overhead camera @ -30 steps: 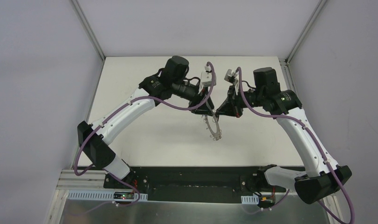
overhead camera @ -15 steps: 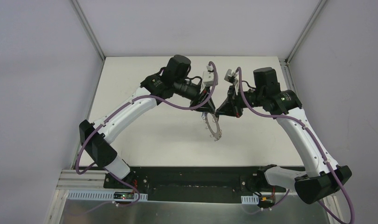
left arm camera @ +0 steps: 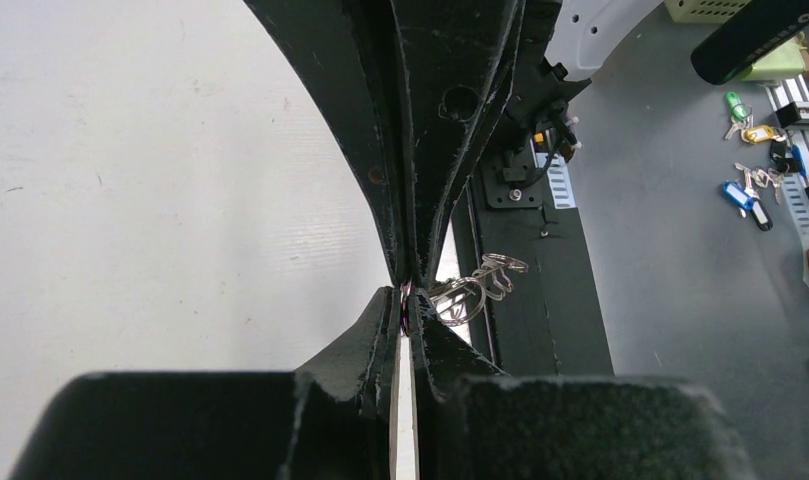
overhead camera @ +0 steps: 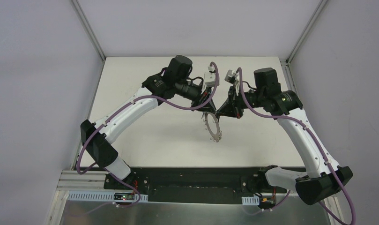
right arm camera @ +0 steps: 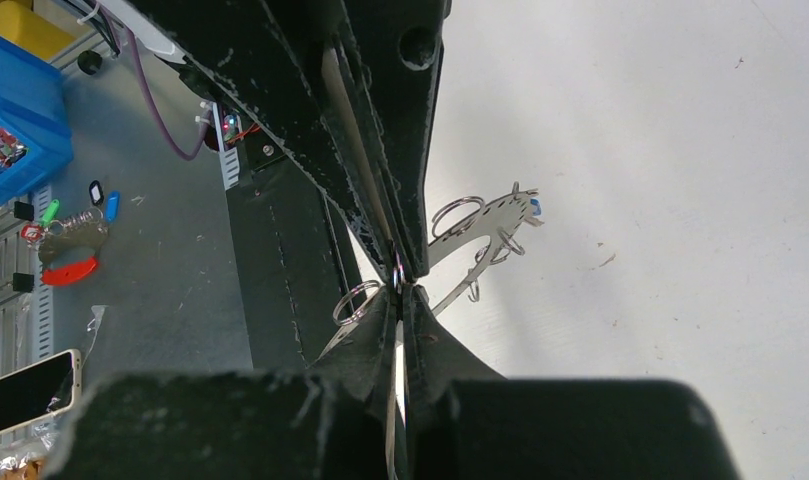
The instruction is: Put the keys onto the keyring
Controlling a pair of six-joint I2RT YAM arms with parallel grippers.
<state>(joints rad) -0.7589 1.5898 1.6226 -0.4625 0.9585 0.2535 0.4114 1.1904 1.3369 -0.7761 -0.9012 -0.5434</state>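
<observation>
A flat grey metal keyring (overhead camera: 212, 127), edged with silver wire loops, carries 1 tiny blue spot (right arm camera: 535, 207) at its rim. The matt black left gripper (left arm camera: 408, 300) and matt black right gripper (right arm camera: 398, 285) show pale scuffs along their edges. The left arm (overhead camera: 126, 110) and right arm (overhead camera: 304, 136) are white with black joints, each trailing a purple cable (overhead camera: 187, 108). The table top (overhead camera: 140, 131) is off-white with faint dark specks. Beside it, a grey metal surface (left arm camera: 680, 300) holds a bright blue bin (right arm camera: 20, 110), a red tag (right arm camera: 70, 270) and green key tags (left arm camera: 735, 103).

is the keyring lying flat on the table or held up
Held up, tilted: the right gripper pinches the keyring by its rim, the rest jutting free.
</observation>
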